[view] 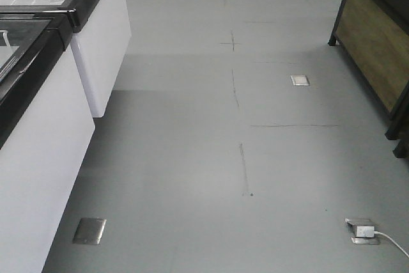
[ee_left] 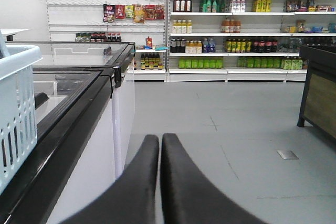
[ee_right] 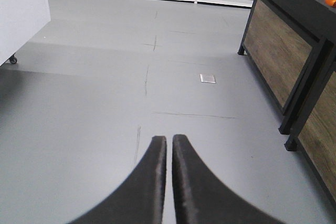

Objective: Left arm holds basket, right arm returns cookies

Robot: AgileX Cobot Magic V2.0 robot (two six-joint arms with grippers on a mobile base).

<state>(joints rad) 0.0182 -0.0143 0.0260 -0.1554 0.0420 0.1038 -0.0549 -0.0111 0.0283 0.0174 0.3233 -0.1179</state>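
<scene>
A shop aisle with a grey floor (view: 192,158), drink shelves (ee_left: 236,24) at the back and a glass-topped freezer (ee_left: 79,93) on the left. The pale blue basket (ee_left: 18,114) sits at the far left of the left wrist view, above the freezer's rim, probably parked there for pickup; the cookies are out of sight. The left gripper (ee_left: 160,139) and right gripper (ee_right: 169,140) both point forward over the floor, jaws pressed together, empty.

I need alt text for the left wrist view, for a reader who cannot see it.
The left hand, its two black fingers closed together and holding nothing, points down a shop aisle. A light blue basket shows at the left edge, over a black-rimmed freezer; shelves of bottles line the far wall.
</scene>
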